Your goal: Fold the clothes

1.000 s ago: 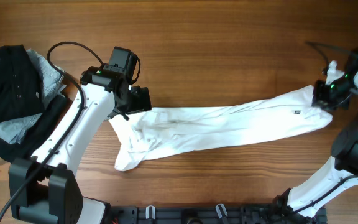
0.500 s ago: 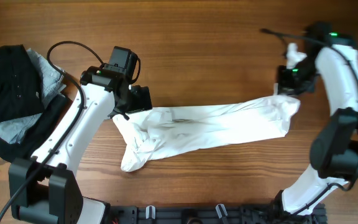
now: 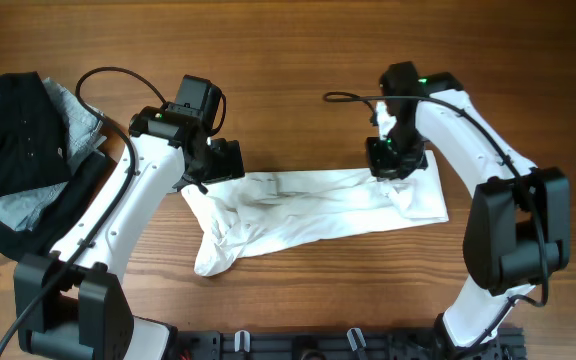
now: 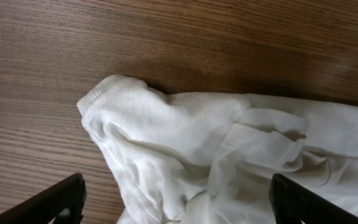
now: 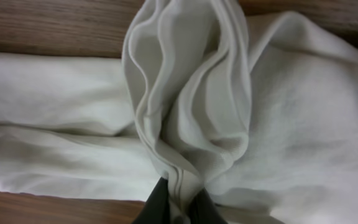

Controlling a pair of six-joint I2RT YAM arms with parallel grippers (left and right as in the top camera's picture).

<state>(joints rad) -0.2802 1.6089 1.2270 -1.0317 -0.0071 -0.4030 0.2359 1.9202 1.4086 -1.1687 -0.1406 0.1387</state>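
Note:
A white garment lies stretched across the middle of the wooden table, bunched at its left end. My right gripper is shut on a pinched fold of the white garment and holds its right end doubled back over the cloth. My left gripper sits over the garment's left end. In the left wrist view its fingers are spread wide on either side of the hemmed edge of the garment, gripping nothing.
A pile of black and grey clothes lies at the far left of the table. A cable loops over the left arm.
My right gripper has carried the garment's right end far to the left, folding it back over the cloth. The left arm has not moved.

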